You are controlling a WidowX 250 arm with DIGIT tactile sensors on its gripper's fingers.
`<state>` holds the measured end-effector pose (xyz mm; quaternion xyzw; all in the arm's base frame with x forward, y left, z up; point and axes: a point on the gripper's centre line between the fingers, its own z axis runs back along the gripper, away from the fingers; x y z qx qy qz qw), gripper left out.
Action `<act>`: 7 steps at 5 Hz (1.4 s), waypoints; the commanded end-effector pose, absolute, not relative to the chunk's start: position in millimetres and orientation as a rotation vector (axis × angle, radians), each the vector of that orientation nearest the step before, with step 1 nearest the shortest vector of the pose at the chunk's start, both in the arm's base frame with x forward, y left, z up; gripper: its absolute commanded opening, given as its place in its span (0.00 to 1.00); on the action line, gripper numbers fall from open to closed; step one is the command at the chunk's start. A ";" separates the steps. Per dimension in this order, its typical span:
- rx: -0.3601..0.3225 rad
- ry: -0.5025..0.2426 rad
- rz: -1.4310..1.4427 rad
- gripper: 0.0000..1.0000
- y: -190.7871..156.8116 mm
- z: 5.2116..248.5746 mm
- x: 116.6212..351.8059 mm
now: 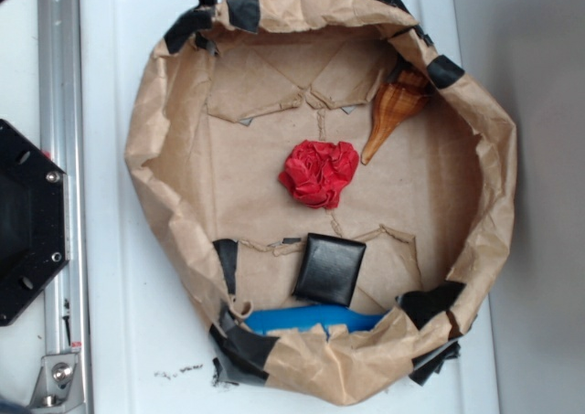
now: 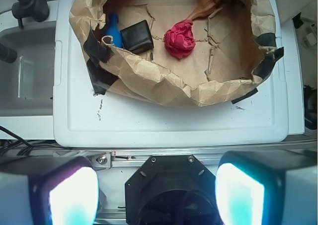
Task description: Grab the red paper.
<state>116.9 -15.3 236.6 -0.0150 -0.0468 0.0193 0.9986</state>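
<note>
The red paper [image 1: 319,172] is a crumpled wad with rose-like folds lying in the middle of a brown paper-lined basin [image 1: 164,172]; in the wrist view the red paper [image 2: 180,38] sits near the top centre. My gripper [image 2: 156,195] hangs high above the robot's black base, well short of the basin, and does not show in the exterior view. Its two pale fingers [image 2: 73,197] stand wide apart with nothing between them.
Inside the basin lie a black square pad [image 1: 329,269], a blue object [image 1: 311,319] against the near wall, and an orange-brown checked cone [image 1: 395,110]. The basin rests on a white tray [image 1: 119,323]. A black base plate [image 1: 27,222] and metal rail [image 1: 59,85] stand to the left.
</note>
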 end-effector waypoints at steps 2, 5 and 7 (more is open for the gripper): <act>0.047 -0.199 0.199 1.00 14.4 201.6 165.3; 0.025 -0.255 0.593 1.00 47.0 98.5 266.2; 0.076 -0.138 0.517 1.00 36.4 31.2 270.3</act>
